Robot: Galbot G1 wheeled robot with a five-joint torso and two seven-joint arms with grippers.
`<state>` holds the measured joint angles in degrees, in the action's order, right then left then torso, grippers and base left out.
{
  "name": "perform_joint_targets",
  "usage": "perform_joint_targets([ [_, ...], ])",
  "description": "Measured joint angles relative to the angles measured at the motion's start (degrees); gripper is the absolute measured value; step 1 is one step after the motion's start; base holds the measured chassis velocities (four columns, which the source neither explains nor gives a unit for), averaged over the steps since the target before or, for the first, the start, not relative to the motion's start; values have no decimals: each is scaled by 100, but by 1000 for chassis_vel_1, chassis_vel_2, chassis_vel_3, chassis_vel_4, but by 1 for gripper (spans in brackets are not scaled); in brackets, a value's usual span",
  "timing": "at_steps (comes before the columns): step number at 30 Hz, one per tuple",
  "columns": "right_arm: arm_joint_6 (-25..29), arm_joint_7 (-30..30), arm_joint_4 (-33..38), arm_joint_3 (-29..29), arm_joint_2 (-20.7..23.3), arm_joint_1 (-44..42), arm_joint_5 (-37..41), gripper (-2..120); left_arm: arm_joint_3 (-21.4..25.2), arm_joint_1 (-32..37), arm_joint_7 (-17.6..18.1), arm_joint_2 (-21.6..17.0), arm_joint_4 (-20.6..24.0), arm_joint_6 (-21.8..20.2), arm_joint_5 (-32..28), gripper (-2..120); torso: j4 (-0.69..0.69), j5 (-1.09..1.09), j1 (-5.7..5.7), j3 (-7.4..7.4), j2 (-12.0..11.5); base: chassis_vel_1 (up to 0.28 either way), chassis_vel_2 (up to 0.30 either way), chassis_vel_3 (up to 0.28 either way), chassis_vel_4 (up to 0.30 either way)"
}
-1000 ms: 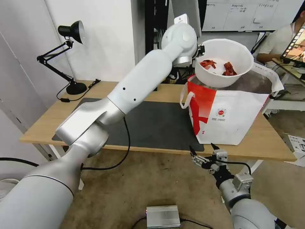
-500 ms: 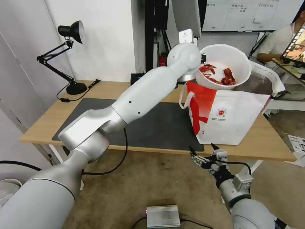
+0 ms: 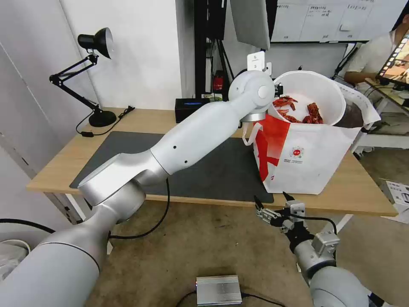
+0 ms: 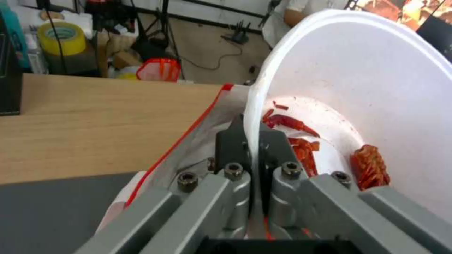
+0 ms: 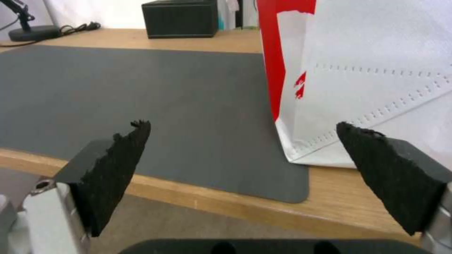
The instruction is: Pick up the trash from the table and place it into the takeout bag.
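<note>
Table [image 3: 59, 170] bearing takeout bag [image 3: 311, 157], white bowl [image 3: 313, 91] of red shells tilted in bag mouth, left gripper [image 4: 252, 141] clamped on bowl rim, right gripper [image 3: 272, 204] spread wide below table edge.

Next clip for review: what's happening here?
The left gripper is shut on the rim of the bowl of red shells, holding it in the open top of the takeout bag on the table. The right gripper waits open, low before the table edge.
</note>
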<state>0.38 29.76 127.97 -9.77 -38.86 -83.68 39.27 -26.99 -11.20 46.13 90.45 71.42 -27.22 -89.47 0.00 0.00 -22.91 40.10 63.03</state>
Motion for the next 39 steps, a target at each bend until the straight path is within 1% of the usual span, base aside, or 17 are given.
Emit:
perform_joint_targets([
  [2, 0, 0, 0, 0, 0, 0, 0, 100, 9, -10, 36, -35, 42, -127, -80, 0, 0, 0, 0, 0, 0, 0, 0, 0, 0],
  [5, 0, 0, 0, 0, 0, 0, 0, 100, 39, -31, 47, -80, 79, -273, -163, 8, 0, 0, 0, 0, 0, 0, 0, 0, 0],
  [7, 0, 0, 0, 0, 0, 0, 0, 100, 51, -58, 47, -113, 112, -364, -216, 20, 1, -1, 0, 0, 0, 0, 0, 0, 0],
  [12, 0, 0, 0, 0, 0, 0, 0, 100, 46, -78, 46, -122, 155, -427, -247, 31, 1, -1, 0, 0, 0, 0, 0, 0, 0],
  [14, 0, 0, 0, 0, 0, 0, 0, 100, 37, -107, 50, -111, 197, -476, -295, 43, 0, -1, 0, 0, 0, 0, 0, 0, 0],
  [17, 0, 0, 0, 0, 0, 0, 0, 100, 38, -132, 59, -102, 224, -495, -341, 49, 0, -1, 0, 0, 0, 0, 0, 0, 0],
  [18, 0, 0, 0, 0, 0, 0, 0, 100, 58, -166, 69, -103, 290, -506, -388, 60, 0, -1, 0, 0, 0, 0, 0, 0, 0],
  [21, 0, 0, 0, 0, 0, 0, 0, 100, 64, -185, 72, -121, 340, -506, -410, 65, 0, -1, 0, 0, 0, 0, 0, 0, 0],
  [24, 0, 0, 0, 0, 0, 0, 0, 100, 64, -201, 78, -247, 494, -506, -452, 82, 0, -1, 0, 0, 0, 0, 0, 0, 0],
  [29, 0, 0, 0, 0, 0, 0, 0, 100, 80, -177, 83, -360, 591, -487, -452, 91, 0, -1, 0, 0, 0, 0, 0, 0, 0],
  [30, 0, 0, 0, 0, 0, 0, 0, 100, 95, -121, 78, -542, 748, -460, -442, 98, -2, -1, 0, 0, 0, 0, 0, 0, 0],
  [31, 0, 0, 0, 0, 0, 0, 0, 100, 104, -93, 78, -642, 830, -449, -406, 99, -2, -1, 0, 0, 0, 0, 0, 0, 0],
  [32, 0, 0, 0, 0, 0, 0, 0, 100, 113, -44, 41, -789, 964, -417, -326, 99, -1, -1, 0, 0, 0, 0, 0, 0, 0],
  [33, 0, 0, 0, 0, 0, 0, 0, 100, 113, -44, 41, -789, 964, -417, -326, 99, -1, -1, 0, 0, 0, 0, 0, 0, 0],
  [36, 0, 0, 0, 0, 0, 0, 0, 100, 237, 237, -91, -1447, 1570, -344, -179, 100, 2, -2, 0, 0, 0, 0, 0, 0, 0],
  [37, 0, 0, 0, 0, 0, 0, 0, 100, 237, 237, -91, -1447, 1570, -344, -179, 100, 2, -2, 0, 0, 0, 0, 0, 0, 0],
  [39, 0, 0, 0, 0, 0, 0, 0, 100, 350, 425, -113, -1842, 1874, -332, -167, 100, 0, -2, 0, 0, 0, 0, 0, 0, 0],
])
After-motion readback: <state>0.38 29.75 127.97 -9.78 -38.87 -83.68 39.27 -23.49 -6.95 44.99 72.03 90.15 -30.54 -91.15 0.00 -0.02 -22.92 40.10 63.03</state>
